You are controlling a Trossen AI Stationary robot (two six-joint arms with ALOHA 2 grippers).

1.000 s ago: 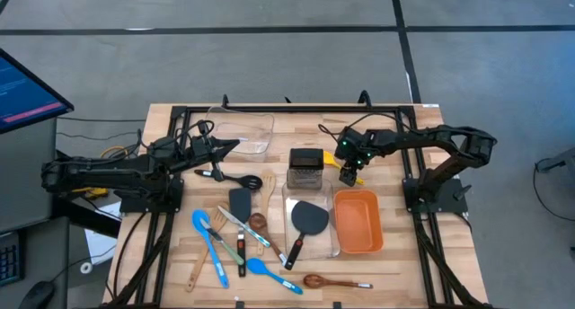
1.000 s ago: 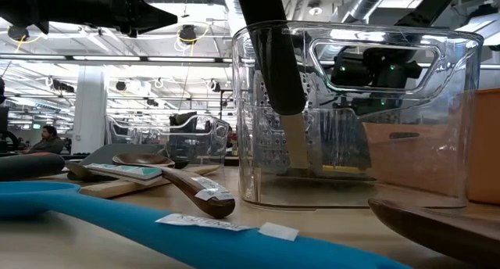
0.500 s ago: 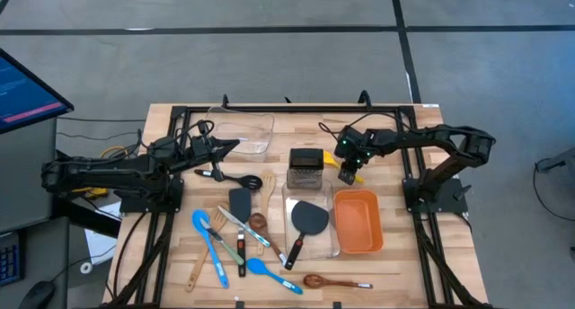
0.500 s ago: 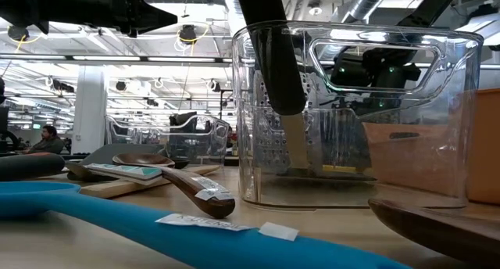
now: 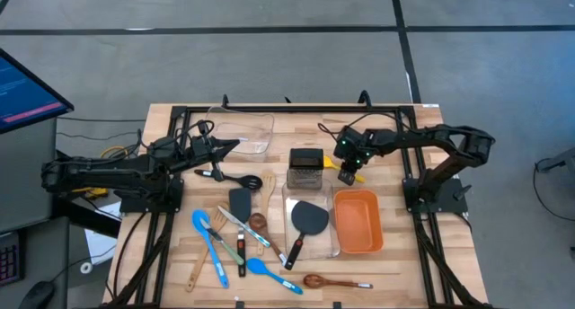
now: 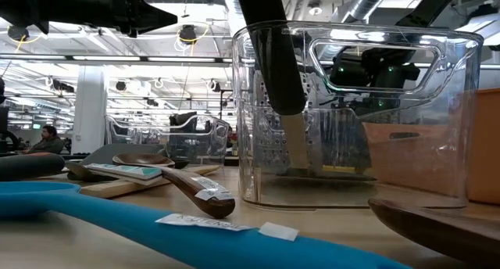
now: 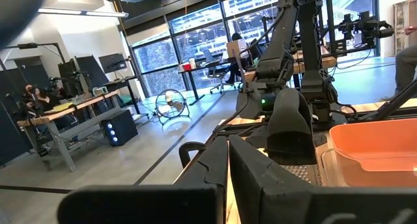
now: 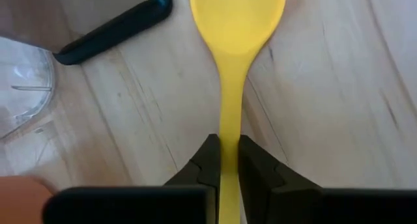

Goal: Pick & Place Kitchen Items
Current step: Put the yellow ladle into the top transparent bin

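I see the wooden table (image 5: 171, 120). My left gripper (image 5: 235, 145) waits at nine o'clock, pinched shut on nothing. At two o'clock, my right gripper (image 8: 223, 160) squeezes the yellow spoon (image 8: 232, 55) handle beside the box grater (image 5: 305, 168).

Yellow spoon (image 8: 229, 28), plain, on pale wood-grain table (image 8: 326, 87). Orange bin (image 5: 357, 221). Clear bin (image 5: 244, 132), no tint. Blk turner (image 5: 307, 221), blk grater top (image 5: 305, 157). Blue spoons (image 5: 209, 246), brown wooden spoon (image 5: 316, 280). Arms & frame dk; right gripper (image 8: 223, 160) fingers blk, green LEDs near wrist.
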